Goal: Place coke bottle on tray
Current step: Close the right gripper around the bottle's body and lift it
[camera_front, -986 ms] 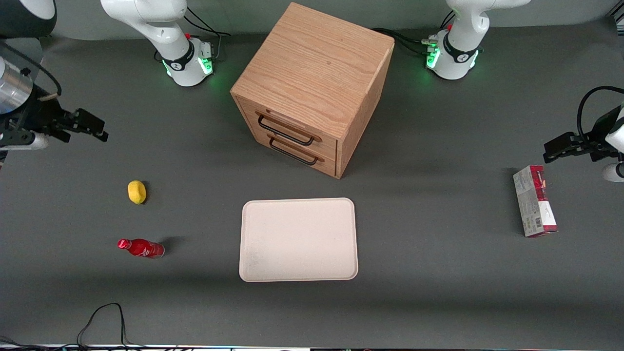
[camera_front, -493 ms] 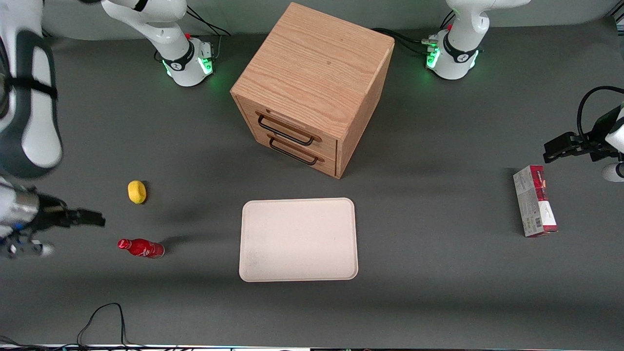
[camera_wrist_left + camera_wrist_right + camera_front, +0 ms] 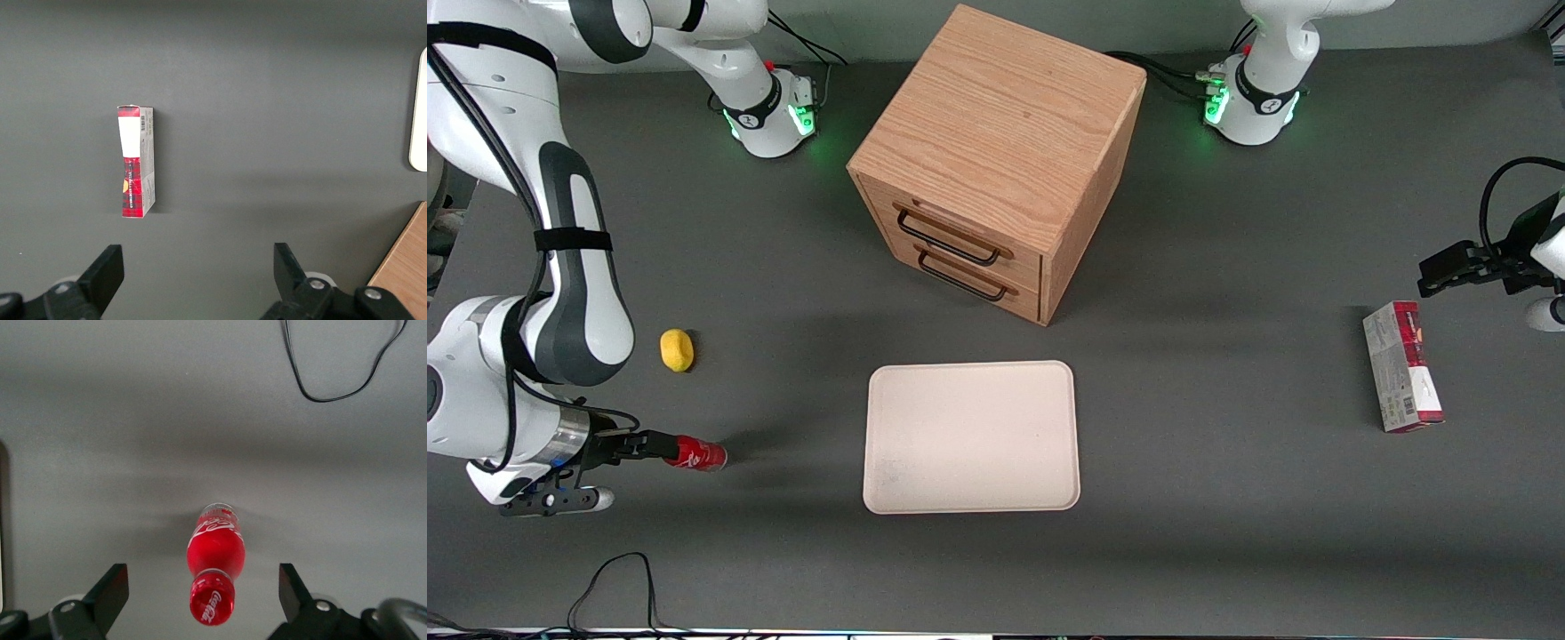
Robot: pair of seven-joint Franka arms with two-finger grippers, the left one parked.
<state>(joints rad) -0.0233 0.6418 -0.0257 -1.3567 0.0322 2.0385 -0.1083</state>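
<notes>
Spread wide, the right arm's gripper [image 3: 200, 593] is seen hanging directly over the coke bottle [image 3: 695, 454], which stands upright on the dark grey table [image 3: 1227, 533] at the working arm's end. From the wrist camera, the two black fingers [image 3: 110, 590] are shown well apart on either side of the red cap [image 3: 211, 601], with neither touching the bottle [image 3: 215, 553]; nothing is held. In the front view the gripper [image 3: 649, 444] covers the bottle's cap end, so that only the red body with its white lettering is left showing.

A yellow lemon [image 3: 677, 349] is seen near the bottle, farther from the front camera. The tray [image 3: 971, 437] lies flat and bare near the middle of the table, well apart from the bottle, with open table between the two. A wooden two-drawer cabinet [image 3: 996, 160] with black handles is placed just farther from the camera than the tray. A red-and-grey carton [image 3: 1401, 378] lies toward the parked arm's end of the table and is also picked up by the left wrist camera [image 3: 136, 162]. A black cable [image 3: 618, 587] is looped on the table nearer the camera than the bottle and is likewise caught by the right wrist camera [image 3: 333, 387].
</notes>
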